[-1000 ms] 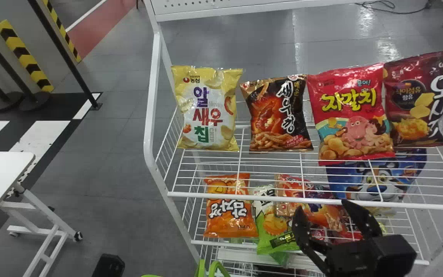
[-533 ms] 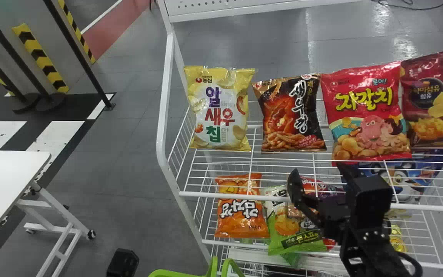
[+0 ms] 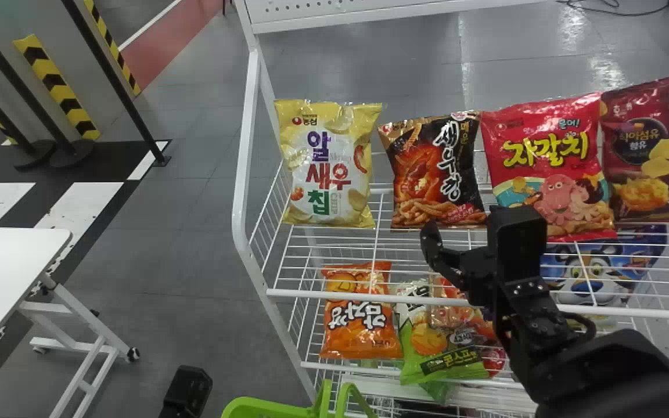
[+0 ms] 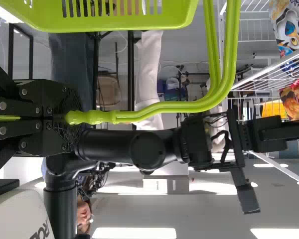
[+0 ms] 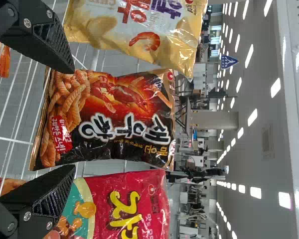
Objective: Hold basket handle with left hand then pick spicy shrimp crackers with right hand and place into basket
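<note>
Shrimp crackers (image 3: 434, 171) standing on the rack (image 3: 243, 174), before the right gripper (image 3: 467, 227).
It gapes wide, holding nothing; the left gripper (image 3: 187, 390) is closed on the handle (image 4: 162, 109).

- On the upper shelf (image 3: 369, 294), spicy shrimp crackers (image 3: 421, 174) stand upright, the clock's centre.
- Nine o'clock: the end bag (image 3: 326, 162).
- Three o'clock: the neighbouring bag (image 3: 543, 151), then the outermost bag (image 3: 651, 168).
- Four o'clock, beneath that shelf: a low bag (image 3: 587, 284).
- Lower shelf (image 3: 334, 365): a corner bag (image 3: 363, 331) at seven, a middle bag (image 3: 439, 354) at six.
- Seven o'clock, nearest the viewer: the basket (image 3: 259, 408).
- Between eight and nine: a table (image 3: 9, 273).
</note>
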Tool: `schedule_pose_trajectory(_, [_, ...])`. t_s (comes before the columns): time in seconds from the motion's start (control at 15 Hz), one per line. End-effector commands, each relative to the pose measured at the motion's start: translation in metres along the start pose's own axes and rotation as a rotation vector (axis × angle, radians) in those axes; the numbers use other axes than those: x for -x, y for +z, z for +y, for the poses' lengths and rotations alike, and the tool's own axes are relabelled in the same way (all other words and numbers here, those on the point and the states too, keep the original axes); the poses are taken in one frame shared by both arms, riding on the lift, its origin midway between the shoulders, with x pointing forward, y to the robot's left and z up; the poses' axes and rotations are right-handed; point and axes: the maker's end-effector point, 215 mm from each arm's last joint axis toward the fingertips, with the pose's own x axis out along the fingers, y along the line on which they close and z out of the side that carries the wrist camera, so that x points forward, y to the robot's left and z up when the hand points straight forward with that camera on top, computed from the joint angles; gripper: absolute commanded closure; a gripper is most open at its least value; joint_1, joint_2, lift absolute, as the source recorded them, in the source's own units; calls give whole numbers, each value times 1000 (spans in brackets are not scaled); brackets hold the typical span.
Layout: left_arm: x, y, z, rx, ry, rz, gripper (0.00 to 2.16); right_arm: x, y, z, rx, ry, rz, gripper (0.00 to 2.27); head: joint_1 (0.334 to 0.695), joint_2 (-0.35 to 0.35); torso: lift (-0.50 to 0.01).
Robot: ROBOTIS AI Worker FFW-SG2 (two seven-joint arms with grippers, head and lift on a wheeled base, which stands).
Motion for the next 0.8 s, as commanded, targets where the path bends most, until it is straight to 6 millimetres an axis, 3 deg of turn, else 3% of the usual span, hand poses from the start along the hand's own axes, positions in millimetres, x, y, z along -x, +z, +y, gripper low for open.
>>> schedule_pose_trajectory(0.0, [-2, 2, 0, -5, 2, 6, 2067, -15, -1, -7, 23, -7, 9, 137, 695, 249, -7])
schedule_pose_trajectory(0.53, [-10, 11, -2, -21, -4, 33, 2067, -62, 19, -23, 47, -11, 15, 137, 695, 212, -7])
schedule_pose_trajectory(0.73, [-10, 12, -2, -23, -4, 33, 2067, -75, 15, -25, 80, -5, 24, 137, 695, 208, -7])
